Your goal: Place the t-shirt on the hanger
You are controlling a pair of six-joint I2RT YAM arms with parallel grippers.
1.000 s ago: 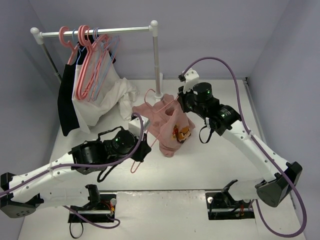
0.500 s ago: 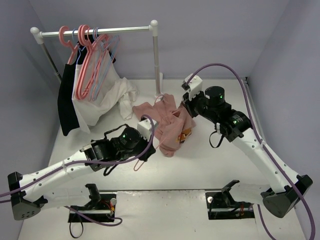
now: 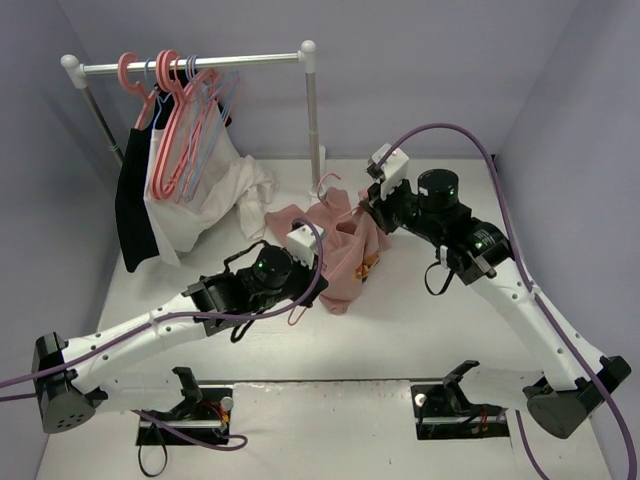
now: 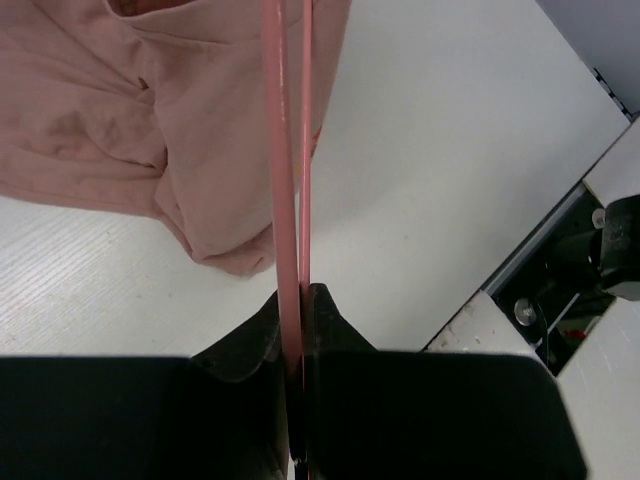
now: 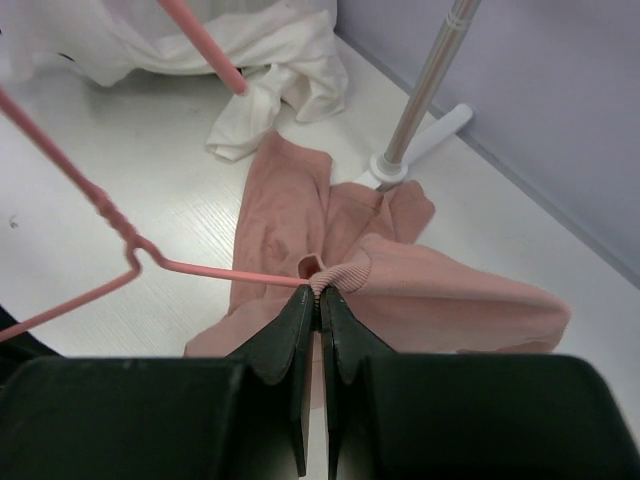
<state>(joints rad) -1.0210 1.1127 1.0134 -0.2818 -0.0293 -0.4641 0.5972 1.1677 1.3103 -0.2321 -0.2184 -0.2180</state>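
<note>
Left tool (image 4: 300,297) clamps hanger (image 4: 284,150); right tool (image 5: 320,296), t-shirt (image 5: 420,285) collar: wrist views only.

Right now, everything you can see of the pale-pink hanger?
The hanger is thin, pale pink and wire-like, with a twisted neck. The left gripper is shut on two of its rods where they converge; from there they cross in front of the t-shirt. One shoulder arm reaches the shirt's ribbed collar, which the right gripper pinches. Whether that arm is inside the neck hole is unclear.
</note>
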